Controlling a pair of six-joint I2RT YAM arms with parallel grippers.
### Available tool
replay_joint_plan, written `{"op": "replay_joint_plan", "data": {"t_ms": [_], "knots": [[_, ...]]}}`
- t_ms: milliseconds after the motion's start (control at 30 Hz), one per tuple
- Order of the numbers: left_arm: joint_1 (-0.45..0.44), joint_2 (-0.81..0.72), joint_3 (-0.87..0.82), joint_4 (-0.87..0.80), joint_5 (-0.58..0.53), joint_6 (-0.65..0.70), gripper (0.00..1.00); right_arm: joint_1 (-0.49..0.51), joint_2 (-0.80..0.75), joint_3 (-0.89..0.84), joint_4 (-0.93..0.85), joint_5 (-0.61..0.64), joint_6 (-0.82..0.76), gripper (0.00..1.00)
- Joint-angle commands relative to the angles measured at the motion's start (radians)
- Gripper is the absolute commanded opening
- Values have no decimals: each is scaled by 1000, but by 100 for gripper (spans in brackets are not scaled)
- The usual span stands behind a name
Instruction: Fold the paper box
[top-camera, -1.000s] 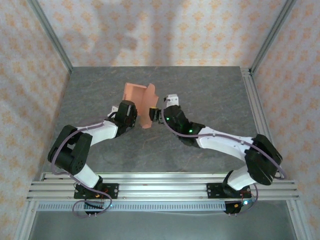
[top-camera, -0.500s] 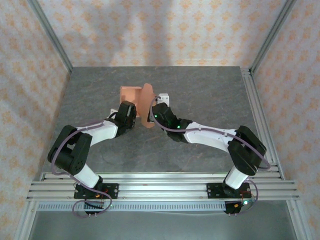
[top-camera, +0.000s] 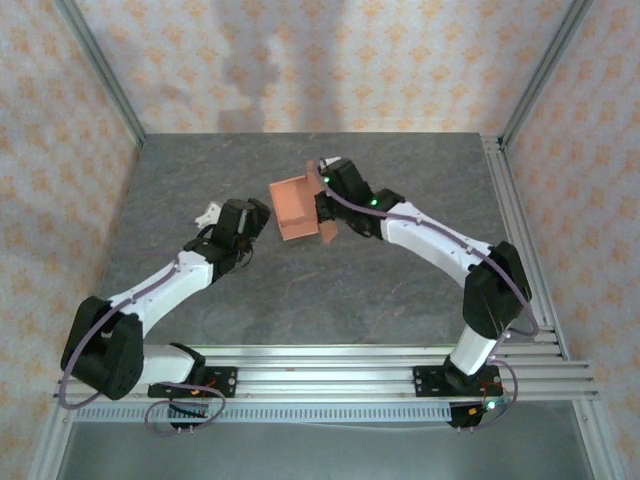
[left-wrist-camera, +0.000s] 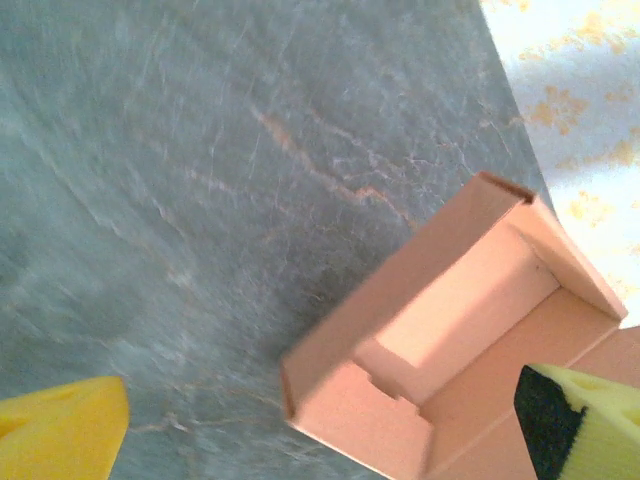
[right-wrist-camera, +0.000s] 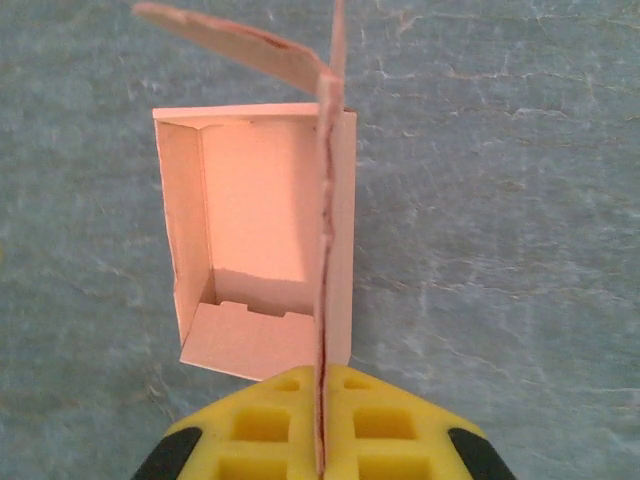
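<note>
The box (top-camera: 293, 206) was near the table's (top-camera: 190, 170) middle, somewhat toward the far edge, open, with its walls up and its lid flap (right-wrist-camera: 323, 250) standing on edge. The right gripper (right-wrist-camera: 322, 425) was pressed together on that flap, pinching it. The left gripper (top-camera: 258, 215) was spread wide just beside the box's left side.

No lettering, label, brand mark, number or sign legible on any surface; the paper box (top-camera: 293, 207) shows plain salmon-orange faces inside and out.
</note>
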Motion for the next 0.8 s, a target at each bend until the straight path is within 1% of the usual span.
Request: {"op": "replay_joint_plan", "data": {"t_ms": [0, 67, 133, 200, 233, 367, 467, 500, 533, 567, 600, 633, 667, 700, 733, 767], "knots": [[6, -36, 51, -116, -83, 386, 100, -58, 25, 104, -331, -174, -180, 0], [8, -35, 81, -131, -68, 538, 100, -100, 53, 168, -475, -243, -283, 0], [9, -13, 124, -159, -40, 667, 100, -131, 82, 221, -590, -277, -381, 0], [9, 32, 179, -213, -16, 771, 100, -146, 115, 273, -696, -313, -508, 0], [8, 57, 206, -235, 17, 820, 100, -151, 131, 293, -740, -321, -578, 0], [5, 122, 261, -270, 124, 916, 100, -155, 212, 390, -886, -333, -822, 0], [1, 142, 269, -266, 192, 942, 99, -168, 301, 500, -967, -326, -916, 0], [1, 147, 271, -265, 212, 943, 97, -173, 326, 532, -986, -321, -932, 0], [0, 155, 273, -266, 236, 945, 94, -176, 353, 572, -1007, -312, -944, 3], [-1, 164, 275, -267, 258, 941, 92, -178, 372, 608, -1011, -288, -939, 15], [-3, 170, 277, -267, 276, 935, 89, -182, 383, 635, -1006, -264, -922, 32], [-5, 179, 277, -265, 297, 928, 87, -187, 383, 660, -1005, -256, -911, 53], [-10, 187, 275, -258, 317, 921, 86, -193, 374, 672, -998, -264, -900, 67], [-14, 194, 275, -251, 332, 915, 85, -197, 355, 668, -978, -270, -881, 73], [-20, 204, 276, -246, 351, 907, 85, -197, 328, 649, -949, -272, -856, 82], [-26, 213, 277, -239, 367, 903, 84, -197, 292, 618, -913, -272, -832, 87]]}}
